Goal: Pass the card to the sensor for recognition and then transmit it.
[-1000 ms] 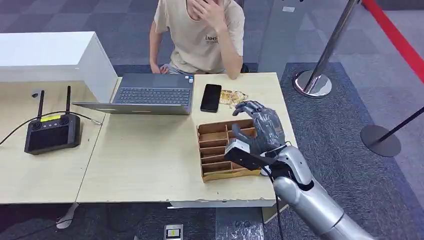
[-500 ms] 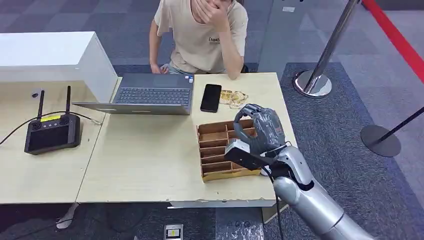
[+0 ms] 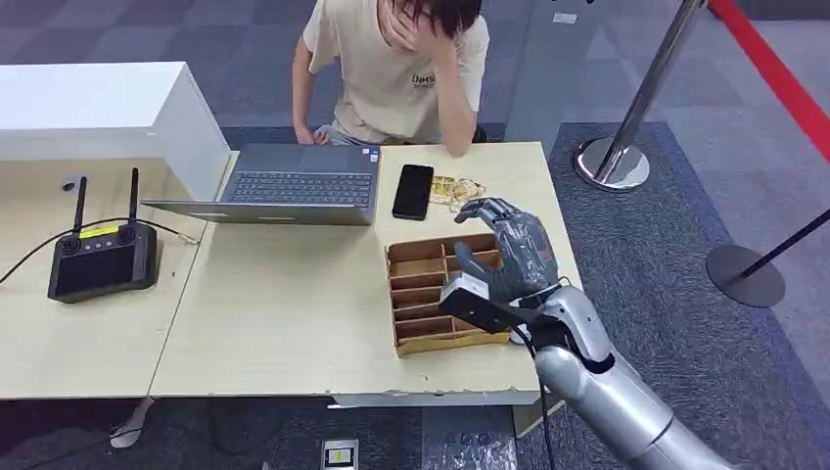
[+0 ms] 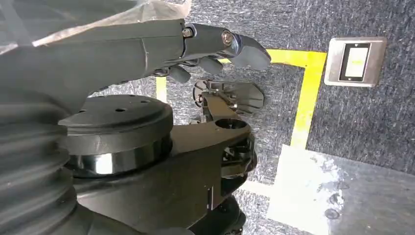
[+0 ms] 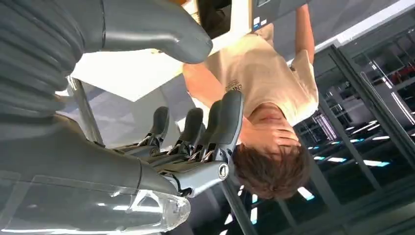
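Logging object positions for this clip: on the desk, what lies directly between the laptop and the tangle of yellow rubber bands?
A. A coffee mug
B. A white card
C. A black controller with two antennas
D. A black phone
D: in the head view the black phone lies flat on the desk, with the laptop on one side and the rubber bands on the other.

Person (image 3: 396, 69) cut off above, tray (image 3: 421, 294) corner hidden by right robot hand (image 3: 509, 255), card perhaps unseen
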You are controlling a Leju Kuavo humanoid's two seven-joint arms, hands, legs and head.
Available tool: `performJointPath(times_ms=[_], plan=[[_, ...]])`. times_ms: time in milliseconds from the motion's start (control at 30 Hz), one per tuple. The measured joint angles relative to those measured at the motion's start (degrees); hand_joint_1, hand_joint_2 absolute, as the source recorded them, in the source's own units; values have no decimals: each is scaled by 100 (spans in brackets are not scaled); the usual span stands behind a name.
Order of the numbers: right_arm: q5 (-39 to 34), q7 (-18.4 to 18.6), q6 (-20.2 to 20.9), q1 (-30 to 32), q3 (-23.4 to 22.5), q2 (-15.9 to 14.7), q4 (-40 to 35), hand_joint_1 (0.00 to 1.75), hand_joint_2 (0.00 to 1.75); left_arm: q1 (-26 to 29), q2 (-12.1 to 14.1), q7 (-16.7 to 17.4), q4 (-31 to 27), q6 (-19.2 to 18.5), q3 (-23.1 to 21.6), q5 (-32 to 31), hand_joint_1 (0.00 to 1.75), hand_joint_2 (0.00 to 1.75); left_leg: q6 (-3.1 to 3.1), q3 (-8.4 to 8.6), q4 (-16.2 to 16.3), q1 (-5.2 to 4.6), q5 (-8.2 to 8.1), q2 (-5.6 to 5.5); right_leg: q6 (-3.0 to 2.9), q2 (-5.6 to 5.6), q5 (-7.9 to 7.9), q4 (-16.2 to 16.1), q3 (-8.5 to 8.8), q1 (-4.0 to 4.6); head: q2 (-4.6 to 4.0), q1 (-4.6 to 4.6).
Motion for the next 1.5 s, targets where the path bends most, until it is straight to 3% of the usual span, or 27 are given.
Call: performJointPath(times_ms=[33, 300, 433, 533, 600, 667, 733, 1133, 1267, 1467, 1500], plan=[[0, 0, 2, -1, 2, -2, 2, 148, 175, 0, 0, 0, 0, 0, -2, 0, 0, 175, 0, 0, 0, 0, 0, 0, 0, 0, 0, 0, 0, 0, 0, 0], [0, 0, 2, 2, 7, 0, 4, 134, 175, 0, -2, 0, 0, 0, -2, 17, 0, 175, 0, 1, 0, 0, 0, 0, 0, 0, 0, 0, 0, 0, 0, 0], [-2, 11, 2, 6, 13, 0, 33, 110, 175, 0, -2, 0, 0, 0, -2, 33, 0, 175, 0, 1, 0, 0, 0, 0, 0, 0, 0, 0, 0, 0, 0, 0], [-2, 11, 11, 7, 22, -2, 48, 108, 175, -1, -2, 0, 0, 0, 0, 33, 0, 175, 0, 1, 0, 0, 0, 0, 0, 0, 0, 0, 0, 0, 0, 2], [-2, 11, 11, 7, 37, -2, 48, 98, 175, 0, -4, 0, 0, 0, -2, 33, 0, 175, 0, 1, 0, 0, 0, 0, 0, 0, 0, 0, 0, 0, 0, 2], [-2, 11, 11, 8, 48, -2, 50, 73, 175, 0, -4, 0, 0, 0, -2, 33, 0, 175, 0, 1, 0, 0, 0, 0, 0, 0, 0, 0, 0, 0, 0, 2], [-2, 11, 11, 8, 48, -2, 50, 65, 175, 0, -4, 0, 0, 0, -2, 33, 0, 175, 0, 1, 0, 0, 0, 0, 0, 0, 0, 0, 0, 0, 0, 0], [-15, 11, 11, 14, 59, -2, 52, 72, 175, 0, -7, 0, 0, 0, 0, 33, 0, 175, 0, 0, 0, 0, 0, 0, 0, 0, 0, 0, 0, 0, 0, 0], [-15, 11, 11, 16, 61, -2, 52, 86, 175, 0, -7, 0, 0, 0, -2, 33, 0, 175, 0, 1, 0, 0, 0, 0, 0, 0, 0, 0, 0, 0, 0, 0], [-18, 11, 11, 18, 90, -2, 55, 82, 175, 0, -7, 4, 0, 0, -2, 31, 0, 175, 0, 1, 0, 0, 0, 0, 0, 0, 0, 0, 0, 0, 0, 0], [-20, 11, 11, 18, 90, -2, 55, 94, 175, 0, -7, 9, 0, 0, 0, 31, 0, 175, 0, 1, 0, 0, 0, 0, 0, 0, 0, 0, 0, 0, 0, 0]])
